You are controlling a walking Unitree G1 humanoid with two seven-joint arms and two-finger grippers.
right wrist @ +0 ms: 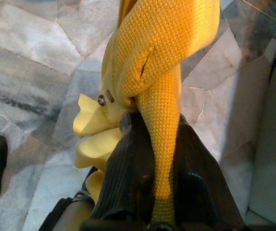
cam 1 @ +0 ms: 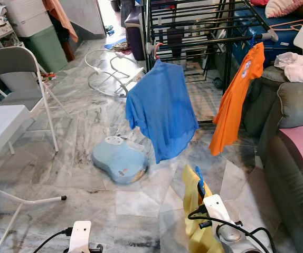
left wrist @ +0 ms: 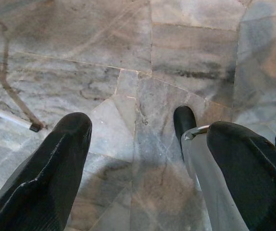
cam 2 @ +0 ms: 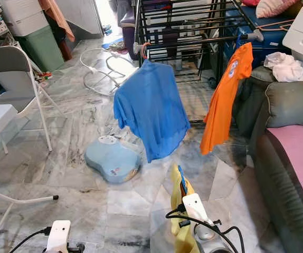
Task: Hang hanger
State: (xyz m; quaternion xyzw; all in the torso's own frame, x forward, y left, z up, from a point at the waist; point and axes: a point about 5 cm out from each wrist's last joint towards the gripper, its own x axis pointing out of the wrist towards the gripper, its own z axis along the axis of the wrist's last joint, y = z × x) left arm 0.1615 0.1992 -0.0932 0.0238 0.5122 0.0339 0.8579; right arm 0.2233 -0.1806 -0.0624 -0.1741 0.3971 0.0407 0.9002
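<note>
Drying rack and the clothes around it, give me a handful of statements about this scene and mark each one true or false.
1. A blue shirt hangs from the drying rack. True.
2. The orange shirt lies on the floor. False: it hangs from the rack, to the right of the blue shirt.
3. The right gripper has its jaws shut on a yellow garment. True.
4. The left gripper holds a hanger. False: its jaws are open over the marble floor, holding nothing.
5. A light blue scale-like object sits on the floor below the blue shirt. True.
6. The grey folding chair is tipped over. False: it stands upright at the left.
</note>
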